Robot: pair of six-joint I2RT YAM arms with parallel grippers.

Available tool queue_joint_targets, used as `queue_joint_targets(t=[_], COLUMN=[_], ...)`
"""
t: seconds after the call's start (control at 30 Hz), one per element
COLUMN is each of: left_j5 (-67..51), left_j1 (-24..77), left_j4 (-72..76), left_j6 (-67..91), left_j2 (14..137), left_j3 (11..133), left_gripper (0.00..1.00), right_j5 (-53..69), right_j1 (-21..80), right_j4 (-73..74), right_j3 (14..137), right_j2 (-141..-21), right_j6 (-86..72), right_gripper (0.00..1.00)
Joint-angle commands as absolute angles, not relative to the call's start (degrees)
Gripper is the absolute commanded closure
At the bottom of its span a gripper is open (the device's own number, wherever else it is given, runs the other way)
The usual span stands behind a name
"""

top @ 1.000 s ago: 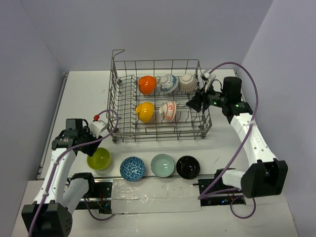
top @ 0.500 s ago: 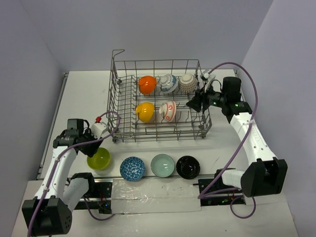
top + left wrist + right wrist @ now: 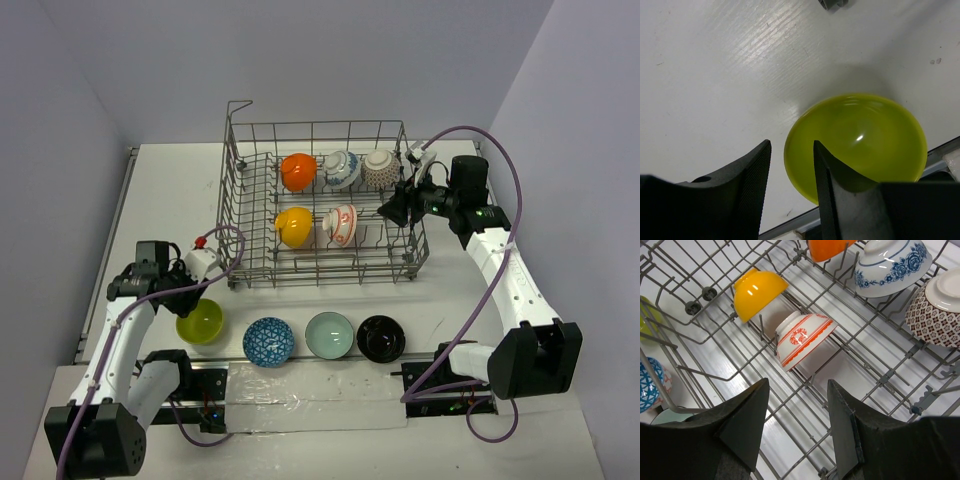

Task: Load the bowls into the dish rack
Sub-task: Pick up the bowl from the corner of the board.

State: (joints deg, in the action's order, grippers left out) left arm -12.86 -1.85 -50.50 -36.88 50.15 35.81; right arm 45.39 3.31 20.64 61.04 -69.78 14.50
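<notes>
Two fingers of the left gripper [image 3: 790,146] stand partly apart astride the left rim of the lime green bowl [image 3: 860,135], one inside and one outside. A sliver of table [image 3: 170,190] shows between the outer finger and the rim, so no pinch is visible. That bowl sits at lower left in the overhead view, first in a row with the blue-patterned bowl [image 3: 268,340], teal bowl [image 3: 329,334] and black bowl [image 3: 381,338] along the table's near edge. A bare strip lies between them and the dish rack [image 3: 320,125]. Inside the rack, upper centre, five bowls rest among the tines, with free slots toward its right side. There the right gripper [image 3: 797,385] hovers over the rack's right edge, fingers wide apart, holding nothing.
</notes>
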Motion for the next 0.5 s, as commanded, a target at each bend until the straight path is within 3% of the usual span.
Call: queue_joint_targets(t=[0.0,0.47], left_j5=[-15.47,-15.56], left_j1=[-2.2,-2.11], left_j4=[-50.89,-50.36], left_j6=[-38.58,-38.85], left_j2=[50.45,54.31], left_j3=[36.04,36.74], left_gripper=[0.56,0.56], right_j5=[44.74,44.47], right_j1=[2.9,2.9], right_j4=[20.21,20.3], right_j3=[60.73,60.82], right_j2=[-69.61,-69.78], right_j6=[15.38,15.56], right_gripper=[0.42,0.42])
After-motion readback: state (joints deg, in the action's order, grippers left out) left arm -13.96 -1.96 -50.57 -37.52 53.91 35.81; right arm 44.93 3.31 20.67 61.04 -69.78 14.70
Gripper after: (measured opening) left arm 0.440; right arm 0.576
